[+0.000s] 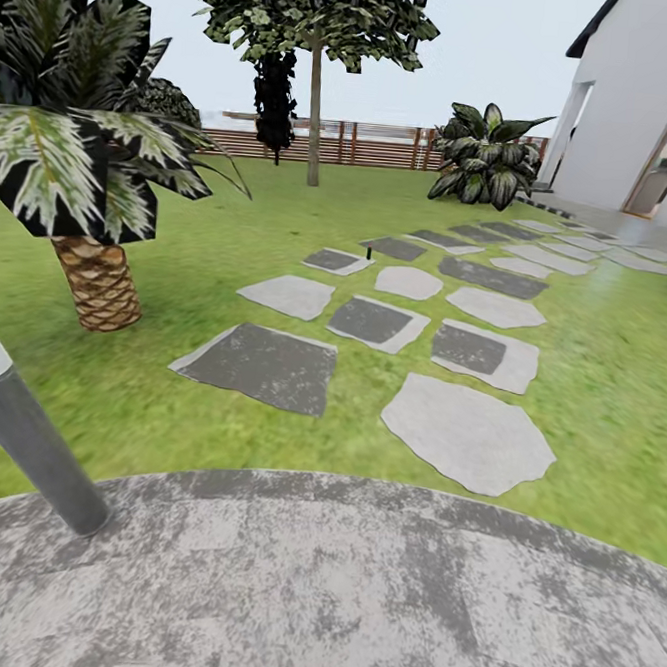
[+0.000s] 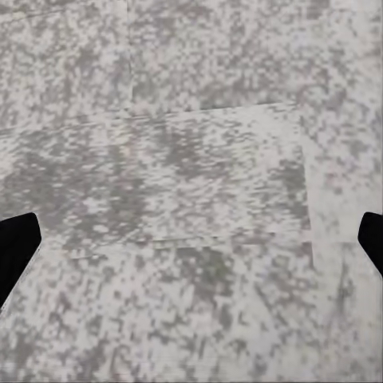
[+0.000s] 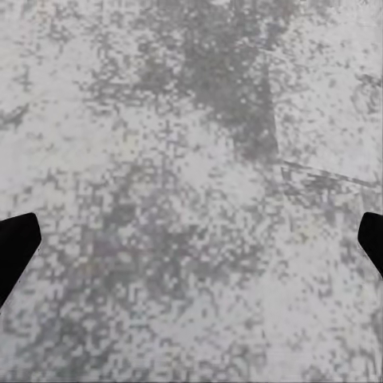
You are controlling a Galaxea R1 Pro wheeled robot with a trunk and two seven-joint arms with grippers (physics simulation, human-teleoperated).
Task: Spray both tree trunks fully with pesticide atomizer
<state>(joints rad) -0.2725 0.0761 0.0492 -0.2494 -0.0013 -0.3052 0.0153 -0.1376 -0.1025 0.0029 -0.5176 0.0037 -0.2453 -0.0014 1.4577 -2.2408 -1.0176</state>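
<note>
We see a small dark upright object (image 1: 369,252), possibly the pesticide atomizer, standing on the green lawn beside the grey paving stones (image 1: 375,322), too small to confirm. 1 tall straight-trunked tree (image 1: 315,111) stands by the brown slat fence (image 1: 368,144). If it is the atomizer, we judge it light and rigid, best taken by the body; both wrist views show fingertips (image 2: 16,247) (image 3: 16,251) spread wide over mottled grey paving, holding nothing.

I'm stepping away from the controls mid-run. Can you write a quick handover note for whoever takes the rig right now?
Left gripper: open, nothing held, over mottled grey paving.
Right gripper: open, nothing held, over the same paving.
One tree stands far across the lawn by the fence; its trunk looks bare. A small dark object sits among the stepping stones, too small to identify.
Done: nothing visible.
Left: find and grasp the atomizer, spray both trunks.
</note>
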